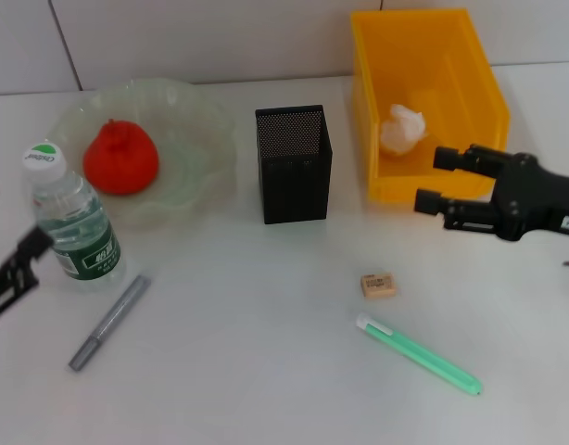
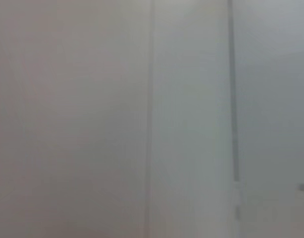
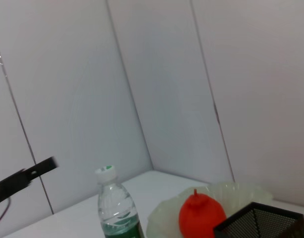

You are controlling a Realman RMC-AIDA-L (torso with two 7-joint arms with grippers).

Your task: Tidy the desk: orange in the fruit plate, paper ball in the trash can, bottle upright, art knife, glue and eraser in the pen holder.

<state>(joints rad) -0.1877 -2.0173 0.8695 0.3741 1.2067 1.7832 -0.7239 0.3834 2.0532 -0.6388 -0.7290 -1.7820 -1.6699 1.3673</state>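
Observation:
The orange (image 1: pixel 120 158) lies in the fruit plate (image 1: pixel 203 119). Beside the plate the bottle (image 1: pixel 77 225) stands upright. My left gripper (image 1: pixel 8 232) is just left of it, open and holding nothing. The paper ball (image 1: pixel 402 128) rests inside the trash can (image 1: pixel 470 83). In front of that bin my right gripper (image 1: pixel 436 179) hovers open and empty. The eraser (image 1: pixel 378 285) lies on the table, below and to the right of the pen holder (image 1: pixel 294 163). A grey pen-shaped tool (image 1: pixel 108 322) and a green stick (image 1: pixel 419 355) also lie there; which is the art knife or the glue I cannot tell.
The right wrist view shows the bottle (image 3: pixel 117 208), orange (image 3: pixel 201 215), fruit plate (image 3: pixel 241 192), pen holder (image 3: pixel 263 223) and a finger of the left gripper (image 3: pixel 24 176) against a tiled wall. The left wrist view shows only blank wall.

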